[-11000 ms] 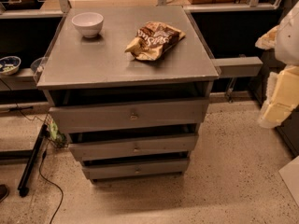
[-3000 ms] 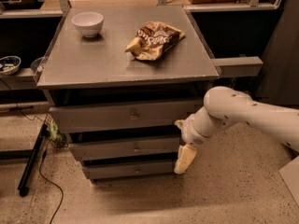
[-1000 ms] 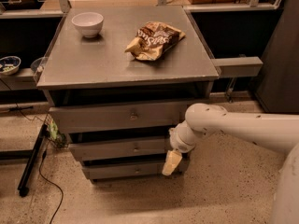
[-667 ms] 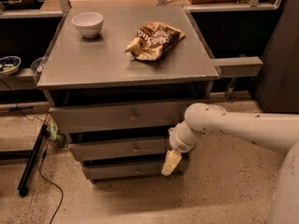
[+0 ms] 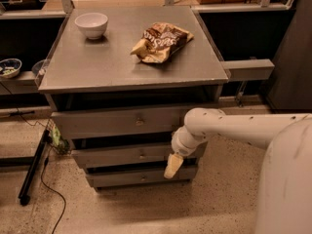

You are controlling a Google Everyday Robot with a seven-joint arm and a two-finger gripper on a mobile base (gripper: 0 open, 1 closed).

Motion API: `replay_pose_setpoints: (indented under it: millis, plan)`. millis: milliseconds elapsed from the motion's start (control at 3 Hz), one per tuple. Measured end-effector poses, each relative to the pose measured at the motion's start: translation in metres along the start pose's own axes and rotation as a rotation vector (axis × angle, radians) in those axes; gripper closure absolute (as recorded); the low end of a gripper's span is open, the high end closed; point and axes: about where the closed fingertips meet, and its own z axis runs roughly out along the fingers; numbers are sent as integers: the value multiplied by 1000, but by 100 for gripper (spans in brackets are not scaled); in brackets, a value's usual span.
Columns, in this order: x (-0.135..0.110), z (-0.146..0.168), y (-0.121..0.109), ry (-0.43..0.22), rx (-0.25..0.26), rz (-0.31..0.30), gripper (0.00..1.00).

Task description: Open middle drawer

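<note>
The grey cabinet has three stacked drawers. The middle drawer is a grey flat front with a small round knob at its centre, between the taller top drawer and the lowest drawer. All three look closed. My gripper hangs from the white arm that reaches in from the right. It sits in front of the right end of the middle drawer, to the right of and slightly below the knob, pointing down.
On the cabinet top stand a white bowl and a brown chip bag. A black stand and cable lie on the floor at the left. A small bowl sits on a shelf at far left.
The arm came in from the right and moved left along the drawer fronts. Over the last second the gripper has shifted only slightly. The drawers have not moved.
</note>
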Motion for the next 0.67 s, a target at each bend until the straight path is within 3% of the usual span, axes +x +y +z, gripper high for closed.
replay_pose_setpoints:
  millis: [667]
  plan:
    - [10, 12, 2, -24, -10, 20, 0]
